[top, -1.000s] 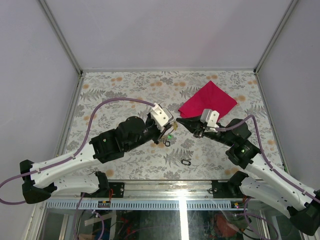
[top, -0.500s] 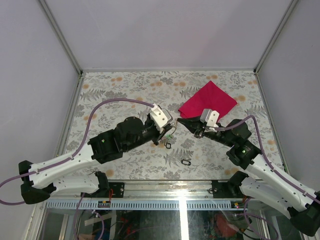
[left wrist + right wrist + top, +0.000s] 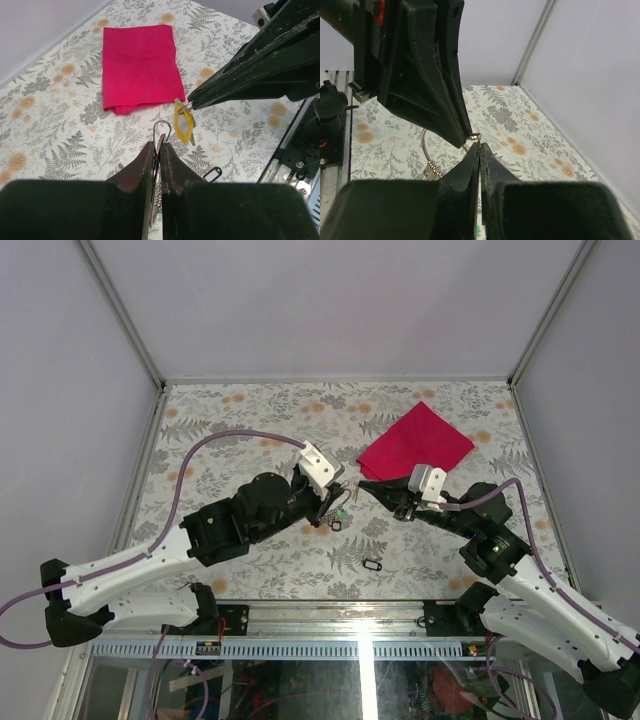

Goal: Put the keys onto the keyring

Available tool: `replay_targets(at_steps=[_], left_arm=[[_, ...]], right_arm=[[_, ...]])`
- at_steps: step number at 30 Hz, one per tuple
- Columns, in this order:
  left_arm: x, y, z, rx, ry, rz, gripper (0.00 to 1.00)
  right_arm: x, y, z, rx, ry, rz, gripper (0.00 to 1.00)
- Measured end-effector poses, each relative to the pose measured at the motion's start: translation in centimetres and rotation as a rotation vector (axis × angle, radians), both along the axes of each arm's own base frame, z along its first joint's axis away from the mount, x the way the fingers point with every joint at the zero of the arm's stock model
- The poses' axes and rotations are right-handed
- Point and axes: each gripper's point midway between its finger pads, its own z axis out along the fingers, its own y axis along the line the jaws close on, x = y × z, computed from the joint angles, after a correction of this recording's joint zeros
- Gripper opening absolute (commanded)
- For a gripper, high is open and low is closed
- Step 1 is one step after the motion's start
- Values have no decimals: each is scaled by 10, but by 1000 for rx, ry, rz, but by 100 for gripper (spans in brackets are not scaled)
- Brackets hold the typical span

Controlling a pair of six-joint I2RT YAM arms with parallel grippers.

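Note:
My left gripper point(image 3: 157, 145) is shut on the silver keyring point(image 3: 162, 129), whose loop end sticks out past the fingertips. In the right wrist view the keyring point(image 3: 426, 150) hangs below the left fingers point(image 3: 435, 85), with a small coil on it. My right gripper point(image 3: 191, 104) is shut on the small loop of a pale yellow key tag point(image 3: 183, 125), held right beside the ring's end. In the top view the left gripper point(image 3: 337, 502) and the right gripper point(image 3: 363, 484) meet tip to tip above the table's middle. A black key tag lies on the table.
A folded red cloth point(image 3: 415, 440) lies at the back right, just behind the right gripper. The table has a floral cover point(image 3: 250, 410) and white walls on three sides. A metal rail point(image 3: 330, 612) runs along the near edge.
The right arm's wrist has shifted a little right and lower, its tip staying at the meeting point. The left gripper has hardly moved.

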Motion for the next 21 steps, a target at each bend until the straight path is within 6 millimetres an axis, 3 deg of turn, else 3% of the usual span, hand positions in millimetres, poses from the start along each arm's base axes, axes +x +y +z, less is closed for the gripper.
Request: replay_targets(at_steps=[21], left_arm=[[1, -12, 0, -87, 82, 30, 0]], right_arm=[[0, 8, 5, -2, -66, 36, 0]])
